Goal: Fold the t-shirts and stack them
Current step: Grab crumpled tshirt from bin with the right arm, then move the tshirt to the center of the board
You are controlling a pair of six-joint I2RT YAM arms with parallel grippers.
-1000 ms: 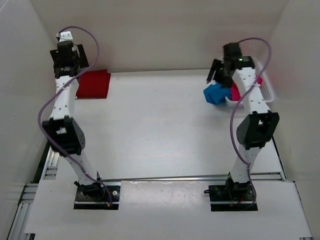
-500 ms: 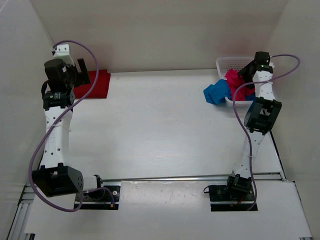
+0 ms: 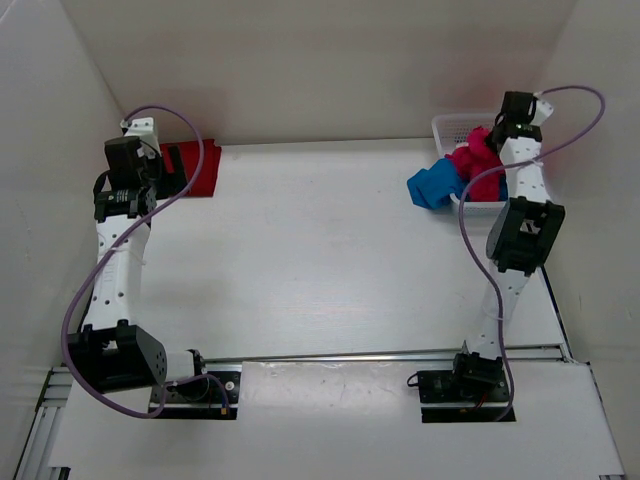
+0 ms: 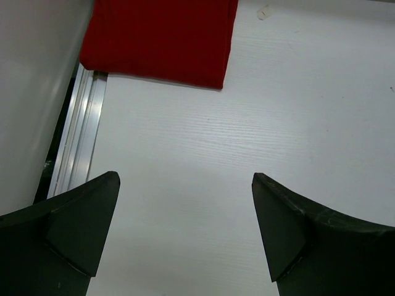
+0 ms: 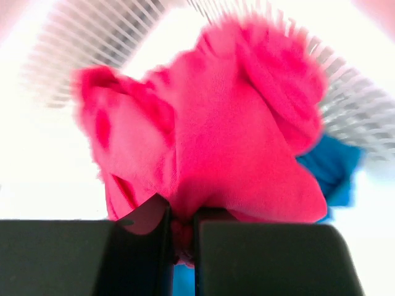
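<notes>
The right gripper [image 5: 182, 243] is pinched on the pink shirt [image 5: 234, 142] over the basket [image 3: 452, 124]; the left gripper [image 4: 185, 231] gapes wide, empty, near the red shirt [image 4: 160, 37].

The overhead camera, above and behind my bases, takes in the whole table [image 3: 320, 260]. My left wrist camera looks down near the red shirt [image 4: 160, 37] at the far-left corner. My right one sits tight against the pink shirt [image 5: 228, 135] over the basket [image 5: 80, 37], and both shirts are visible from overhead.
</notes>
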